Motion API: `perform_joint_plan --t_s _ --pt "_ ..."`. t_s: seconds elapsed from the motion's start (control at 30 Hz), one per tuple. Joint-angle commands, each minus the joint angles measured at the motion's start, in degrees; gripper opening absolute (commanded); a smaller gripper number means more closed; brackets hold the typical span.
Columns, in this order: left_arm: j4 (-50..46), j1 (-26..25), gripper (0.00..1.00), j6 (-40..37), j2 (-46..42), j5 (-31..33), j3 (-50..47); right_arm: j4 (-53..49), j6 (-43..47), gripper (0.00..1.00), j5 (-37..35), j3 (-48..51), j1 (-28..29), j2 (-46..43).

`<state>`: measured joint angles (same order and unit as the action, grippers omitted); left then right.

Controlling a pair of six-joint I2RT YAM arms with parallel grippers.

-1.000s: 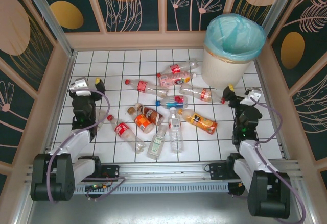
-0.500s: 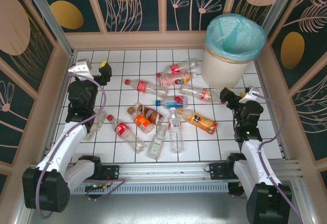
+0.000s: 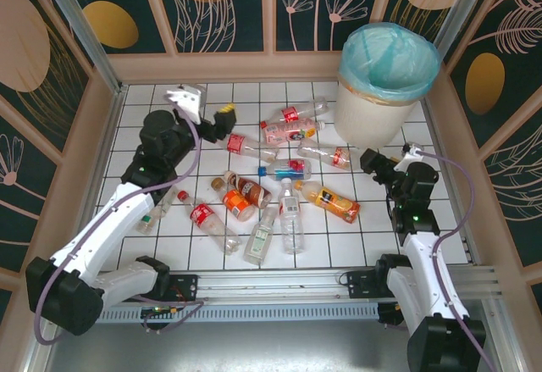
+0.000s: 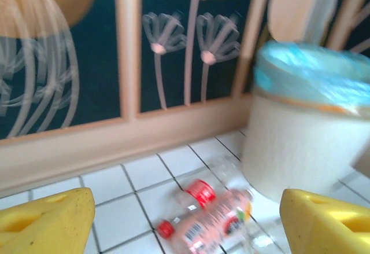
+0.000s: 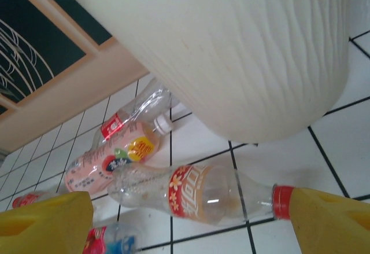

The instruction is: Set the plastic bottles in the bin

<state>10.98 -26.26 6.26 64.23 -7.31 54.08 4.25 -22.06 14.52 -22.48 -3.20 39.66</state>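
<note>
Top external: white-tiled table (image 3: 373,236), floral walls (image 3: 229,8), left gripper (image 3: 208,111) and right gripper (image 3: 391,158) spread wide.

The bin (image 5: 243,51) has a matt cream plastic wall with fine wavy ribbing. Its liner (image 3: 391,60), upper right, is thin, crinkled, glossy teal film. The plastic bottles (image 5: 196,193) are clear and shiny with printed labels. The white floor tiles (image 3: 339,245) look smooth and glossy.
</note>
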Motion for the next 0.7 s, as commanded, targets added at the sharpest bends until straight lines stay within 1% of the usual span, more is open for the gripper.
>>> perform_joint_plan --t_s 0.0,0.13,0.23,0.37,0.47,0.57,0.67 --pt "-0.2 -3.1 0.84 -6.5 -0.1 -6.9 -1.0 -5.5 -0.3 0.88 2.2 -3.6 0.5 -2.8" --pt "3.8 -6.0 0.84 -13.2 0.1 -13.0 -4.0 -11.2 0.7 0.87 1.7 -5.1 0.5 -5.4" --pt "6.4 -7.9 0.84 -14.7 1.3 -14.6 -4.9 -12.4 -0.3 0.84 4.1 -5.7 0.5 -5.6" --pt "7.0 -11.5 0.83 -15.1 5.8 -12.7 -4.1 -11.8 -3.7 0.78 5.8 -6.3 0.3 -2.4" --pt "6.7 -15.0 0.82 -16.8 9.8 -9.9 -2.4 -8.0 -7.5 0.74 6.5 -4.8 -0.5 -0.3" --pt "6.6 -18.1 0.83 -18.9 13.6 -8.9 -0.3 -2.2 -11.2 0.69 8.4 -2.8 -2.3 2.2" --pt "6.1 -20.5 0.83 -20.1 17.0 -7.3 1.3 0.7 -13.5 0.66 9.2 -2.5 -5.2 6.2"
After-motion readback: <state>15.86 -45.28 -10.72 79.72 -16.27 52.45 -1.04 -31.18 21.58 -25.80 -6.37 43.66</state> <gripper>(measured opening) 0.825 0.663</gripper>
